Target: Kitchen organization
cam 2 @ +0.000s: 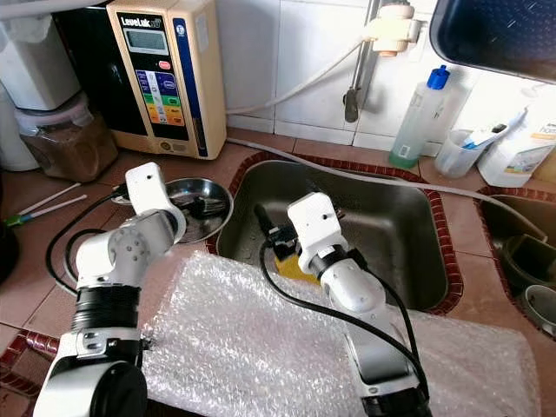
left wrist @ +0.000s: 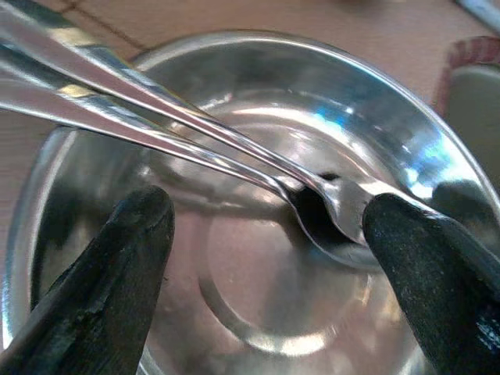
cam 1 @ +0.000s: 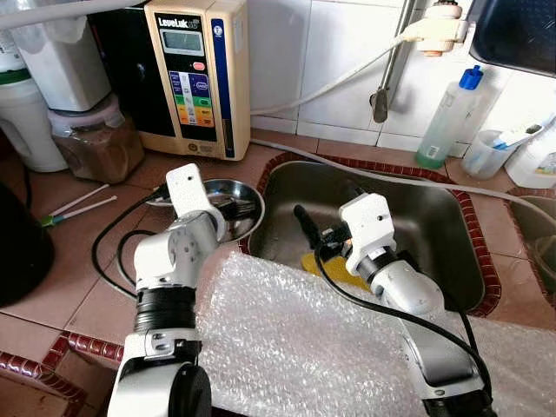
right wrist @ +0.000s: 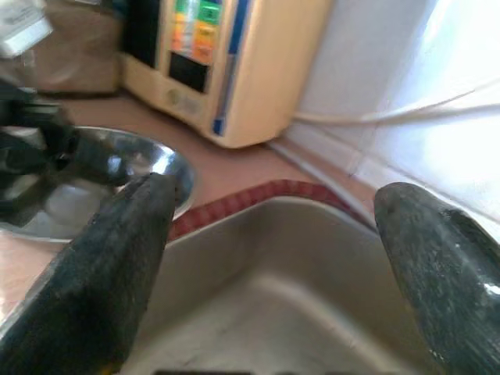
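Observation:
A round steel bowl (cam 1: 236,188) stands on the tiled counter just left of the sink (cam 1: 434,217). Two steel utensils (left wrist: 234,156) lie in it, handles resting over the rim. My left gripper (left wrist: 269,211) hovers low over the bowl, open, one fingertip on each side of the utensil heads and holding nothing. My right gripper (right wrist: 277,191) is open and empty over the left part of the sink basin, pointing back-left towards the water ionizer. A yellow sponge (cam 2: 291,265) lies in the sink beneath it.
A sheet of bubble wrap (cam 1: 295,347) covers the counter's front edge under both arms. A water ionizer (cam 1: 195,74) and a jar of brown powder (cam 1: 95,139) stand at the back left. A blue-capped bottle (cam 1: 447,117) and a cup stand behind the sink.

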Available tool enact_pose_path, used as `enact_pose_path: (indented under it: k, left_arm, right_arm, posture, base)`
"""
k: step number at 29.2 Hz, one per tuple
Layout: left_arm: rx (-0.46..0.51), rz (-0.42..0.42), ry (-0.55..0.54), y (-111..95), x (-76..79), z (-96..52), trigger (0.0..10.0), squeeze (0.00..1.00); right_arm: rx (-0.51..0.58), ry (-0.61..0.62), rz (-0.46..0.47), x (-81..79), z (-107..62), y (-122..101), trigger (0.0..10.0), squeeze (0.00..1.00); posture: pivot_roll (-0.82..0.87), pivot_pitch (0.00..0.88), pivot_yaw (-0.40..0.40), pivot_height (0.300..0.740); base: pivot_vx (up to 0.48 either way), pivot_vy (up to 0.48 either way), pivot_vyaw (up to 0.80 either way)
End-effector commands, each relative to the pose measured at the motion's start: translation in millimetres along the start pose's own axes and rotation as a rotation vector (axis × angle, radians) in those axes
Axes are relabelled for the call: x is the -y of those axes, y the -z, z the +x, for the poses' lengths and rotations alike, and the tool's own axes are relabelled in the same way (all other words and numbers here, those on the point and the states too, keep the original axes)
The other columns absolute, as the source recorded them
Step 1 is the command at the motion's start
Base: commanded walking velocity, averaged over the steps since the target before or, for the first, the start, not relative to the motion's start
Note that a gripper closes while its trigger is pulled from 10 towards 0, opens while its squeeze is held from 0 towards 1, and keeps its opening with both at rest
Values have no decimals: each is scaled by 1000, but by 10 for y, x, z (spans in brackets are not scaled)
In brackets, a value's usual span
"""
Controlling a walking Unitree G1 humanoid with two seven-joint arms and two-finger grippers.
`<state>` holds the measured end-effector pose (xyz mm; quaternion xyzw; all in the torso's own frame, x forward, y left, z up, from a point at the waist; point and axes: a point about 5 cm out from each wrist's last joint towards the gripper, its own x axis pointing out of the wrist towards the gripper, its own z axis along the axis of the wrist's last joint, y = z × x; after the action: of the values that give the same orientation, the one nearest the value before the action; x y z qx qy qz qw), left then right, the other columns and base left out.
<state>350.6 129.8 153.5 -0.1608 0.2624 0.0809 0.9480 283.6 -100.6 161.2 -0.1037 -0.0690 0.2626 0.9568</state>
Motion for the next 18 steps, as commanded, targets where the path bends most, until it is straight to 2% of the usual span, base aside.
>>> enact_pose_path:
  k: [1,5,7,14,18]
  left_arm:
    - [-3,0,-29,-11,-82,-19,10000,0]
    - [5,-5,-59,-16,-151,-32,10000,0]
    - [6,-5,-76,-8,-209,-44,10000,0]
    - [4,-6,-101,26,-284,-96,10000,0]
    - [-3,-1,-108,57,-307,-130,10000,0]
  right_arm:
    - [4,-30,24,12,-37,-20,10000,0]
    - [-1,-77,40,12,-67,-21,10000,0]
    - [-5,-181,86,-42,-98,-32,10000,0]
    - [-25,-362,165,-121,-161,-61,10000,0]
    - [-34,-386,167,-125,-185,-50,10000,0]
  posture:
    - [103,0,29,740]
    - [107,0,28,740]
    - [113,0,26,740]
    - [119,0,24,740]
    - [126,0,24,740]
  base:
    - [0,0,0]
    - [0,0,0]
    - [0,0,0]
    - [0,0,0]
    - [0,0,0]
